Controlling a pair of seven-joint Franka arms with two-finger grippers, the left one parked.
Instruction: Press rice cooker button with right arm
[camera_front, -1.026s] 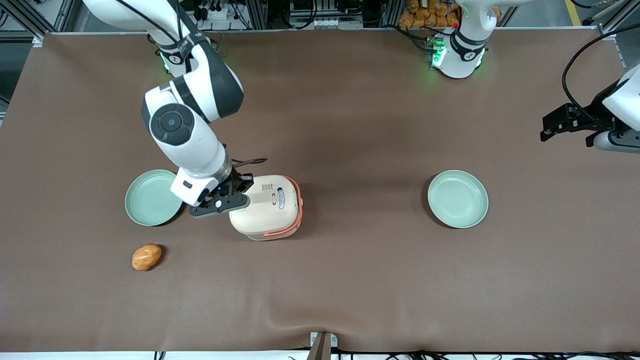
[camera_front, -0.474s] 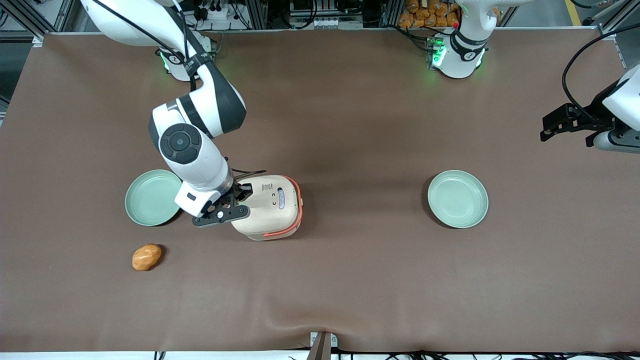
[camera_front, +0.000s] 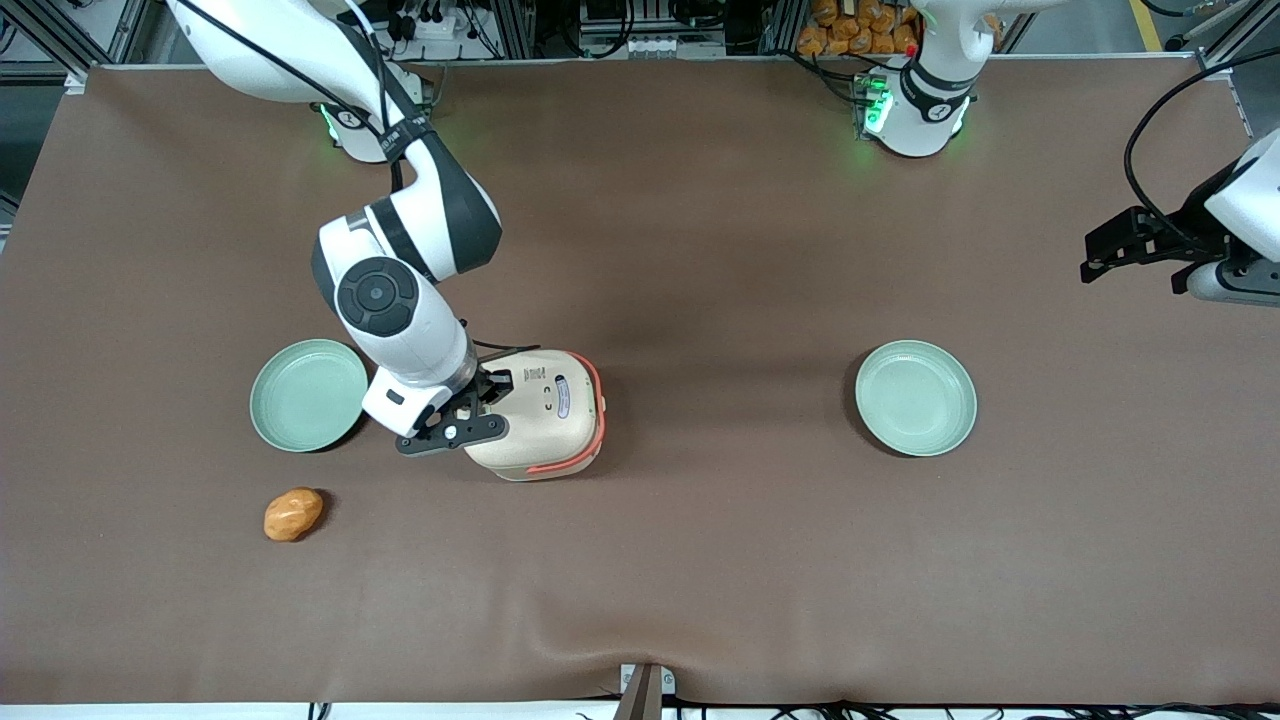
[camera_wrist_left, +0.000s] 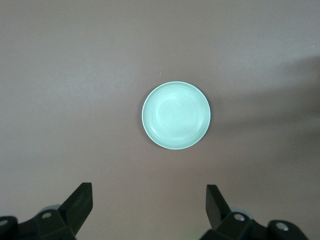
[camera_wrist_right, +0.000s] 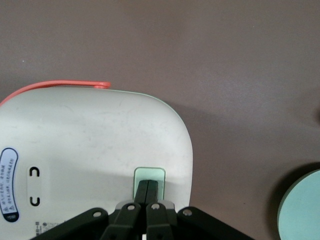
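Note:
The cream rice cooker (camera_front: 545, 412) with a coral-orange handle band stands on the brown table, lid closed, between the two mint-green plates. In the right wrist view its lid (camera_wrist_right: 95, 150) fills much of the picture, and a small pale green button (camera_wrist_right: 149, 175) sits near the lid's edge. The right arm's black gripper (camera_wrist_right: 148, 186) is shut, its two fingertips pressed together and resting on that button. In the front view the gripper (camera_front: 487, 392) is at the cooker's edge nearest the working arm's end of the table.
A mint-green plate (camera_front: 308, 394) lies beside the cooker toward the working arm's end, its rim showing in the right wrist view (camera_wrist_right: 300, 210). Another plate (camera_front: 915, 397) lies toward the parked arm's end. An orange-brown bread roll (camera_front: 293, 513) lies nearer the front camera.
The right arm has come lower and shifted slightly toward the cooker, bringing the shut gripper onto the lid's edge. The cooker, plates and roll have not moved.

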